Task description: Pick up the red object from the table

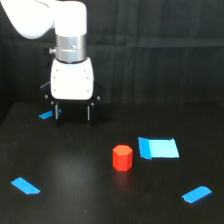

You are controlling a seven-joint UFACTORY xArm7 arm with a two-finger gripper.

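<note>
- The red object (122, 158) stands upright on the black bench (75, 170), a little toward the exterior view's right of centre and in the lower half of the picture.
- The gripper (73, 112) hangs well apart from it, up and toward the exterior view's left, near the far edge of the bench; its jaws are released, two dark fingers (56, 111) pointing down with a plain gap between them and nothing inside.
- Just beside the red object, on the exterior view's right, lies a larger blue rectangle (159, 148); the two are near but seem not to touch.
- A blue tape strip (45, 115) lies close beside the finger on the exterior view's left.
- Two more strips lie toward the near edge: one (25, 185) at the exterior view's lower left, another (196, 194) at the lower right, both well apart from the red object.
- Between the jaws and the red object the bench surface is bare black.
- The far edge of the bench meets a dark curtain (150, 50) behind the arm.
- The white arm (45, 17) is cut off at the top of the picture.
- Whether the fingertips touch the bench or hover just above it cannot be told; they blend into the dark background.
</note>
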